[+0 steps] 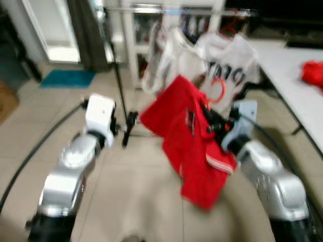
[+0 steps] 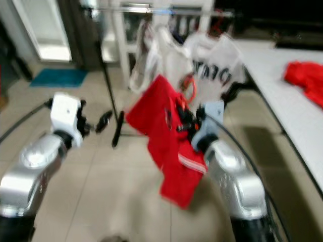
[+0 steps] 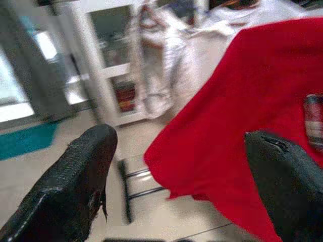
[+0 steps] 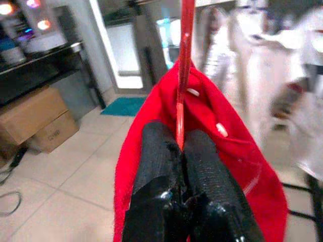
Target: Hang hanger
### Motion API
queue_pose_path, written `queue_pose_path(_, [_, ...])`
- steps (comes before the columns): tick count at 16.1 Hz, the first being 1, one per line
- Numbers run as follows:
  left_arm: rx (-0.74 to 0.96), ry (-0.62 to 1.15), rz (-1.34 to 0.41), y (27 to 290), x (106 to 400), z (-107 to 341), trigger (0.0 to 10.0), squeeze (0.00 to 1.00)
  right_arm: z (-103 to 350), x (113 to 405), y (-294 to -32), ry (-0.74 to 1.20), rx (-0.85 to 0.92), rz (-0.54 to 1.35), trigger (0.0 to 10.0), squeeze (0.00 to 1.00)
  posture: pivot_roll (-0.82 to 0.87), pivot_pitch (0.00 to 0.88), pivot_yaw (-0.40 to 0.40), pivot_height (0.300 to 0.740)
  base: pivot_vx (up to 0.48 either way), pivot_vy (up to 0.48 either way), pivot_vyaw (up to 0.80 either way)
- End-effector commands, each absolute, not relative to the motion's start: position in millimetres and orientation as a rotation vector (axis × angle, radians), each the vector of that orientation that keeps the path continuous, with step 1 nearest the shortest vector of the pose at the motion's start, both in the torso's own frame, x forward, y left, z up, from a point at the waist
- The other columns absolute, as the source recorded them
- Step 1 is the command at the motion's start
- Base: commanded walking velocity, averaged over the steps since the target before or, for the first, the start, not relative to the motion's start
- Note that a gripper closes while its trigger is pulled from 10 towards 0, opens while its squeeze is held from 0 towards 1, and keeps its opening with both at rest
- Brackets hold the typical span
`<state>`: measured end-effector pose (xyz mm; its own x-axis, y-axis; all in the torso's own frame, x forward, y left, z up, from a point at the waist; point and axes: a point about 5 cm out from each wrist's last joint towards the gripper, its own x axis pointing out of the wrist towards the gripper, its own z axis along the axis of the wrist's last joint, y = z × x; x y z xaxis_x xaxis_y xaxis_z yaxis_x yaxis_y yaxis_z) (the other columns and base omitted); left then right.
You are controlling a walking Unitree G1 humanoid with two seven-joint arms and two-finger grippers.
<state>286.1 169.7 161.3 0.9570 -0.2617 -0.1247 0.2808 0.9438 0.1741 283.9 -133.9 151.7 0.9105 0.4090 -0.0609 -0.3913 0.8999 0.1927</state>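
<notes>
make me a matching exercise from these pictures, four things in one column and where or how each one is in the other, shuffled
Things:
1. red shirt on its red hanger
2. white printed shirt
3. left gripper
4. teal floor mat

Places or states:
A. hanging on the metal clothes rail
B. open, holding nothing
C. lying on the tiled floor near the doorway
D. pinched in the shut right gripper, short of the rail

Pairs: 1-D, 2-A, 3-B, 4-C
</notes>
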Motion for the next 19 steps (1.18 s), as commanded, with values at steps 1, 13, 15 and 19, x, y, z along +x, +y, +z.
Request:
queue_pose_path(1, [0.194, 0.093, -0.291, 165, 287, 162, 10.0, 1.0, 164, 286, -134, 0.013, 0.12, 0.408, 10.0, 0.0, -0.02, 0.0, 0.002, 0.74, 0.0, 0.0, 0.0])
queue_pose_path(13, [0.014, 0.139, -0.541, 134, 302, 162, 10.0, 1.0, 174, 292, -119, -0.031, 0.059, 0.459, 10.0, 0.0, -0.01, 0.0, -0.003, 0.74, 0.0, 0.0, 0.0])
queue_pose_path(15, [-0.089, 0.154, -0.638, 118, 310, 169, 10.0, 0.16, 180, 290, -110, -0.049, 0.015, 0.529, 10.0, 0.0, -0.01, 0.0, 0.002, 0.74, 0.0, 0.0, 0.0])
queue_pose_path(19, [-0.116, 0.189, -0.737, 99, 332, 177, 10.0, 0.0, 183, 281, -97, -0.075, -0.053, 0.641, 10.0, 0.0, -0.02, 0.0, 0.012, 0.74, 0.0, 0.0, 0.0])
